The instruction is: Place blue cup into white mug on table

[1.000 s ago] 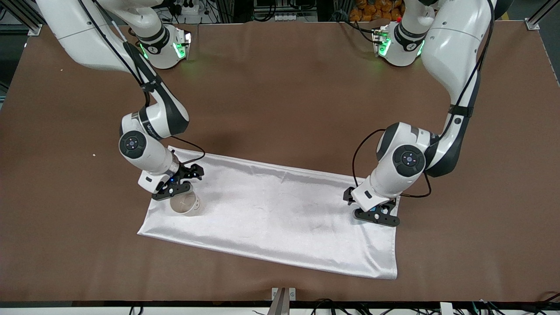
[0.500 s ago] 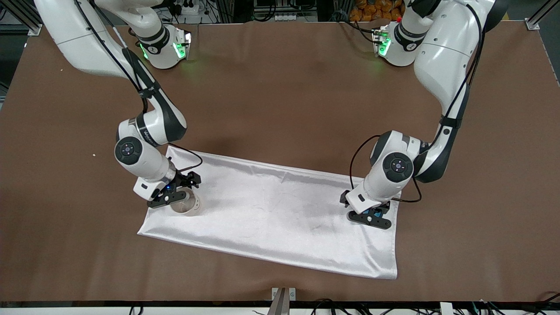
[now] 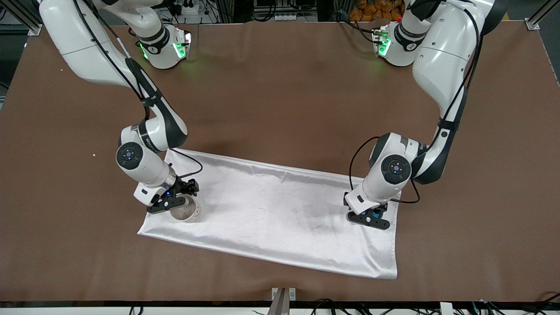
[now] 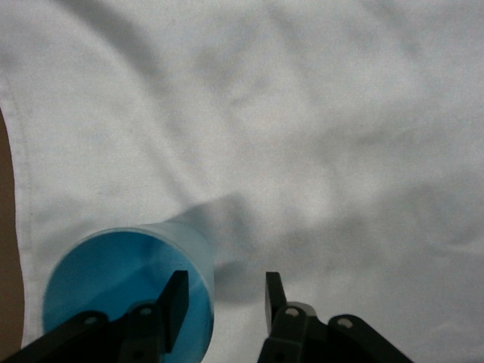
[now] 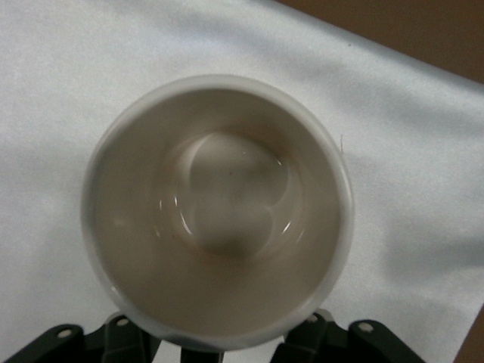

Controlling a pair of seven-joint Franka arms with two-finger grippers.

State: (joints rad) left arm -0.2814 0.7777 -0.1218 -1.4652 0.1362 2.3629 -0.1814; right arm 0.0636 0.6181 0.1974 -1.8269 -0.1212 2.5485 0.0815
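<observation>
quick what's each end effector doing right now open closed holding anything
Left end effector: open, one finger inside the blue cup, not clamped.
Right end effector: at the white mug; partly open, not clamped; whether it is closing cannot be told.

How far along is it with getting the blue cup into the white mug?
Done: nothing; the white mug is empty. In hand: the left gripper straddles the blue cup wall, fingers open; the right gripper sits at the mug. Left: grasping, carrying, dropping in.

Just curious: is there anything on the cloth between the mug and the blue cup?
No. In the front view, only bare white cloth lies between the mug and the blue cup.
</observation>
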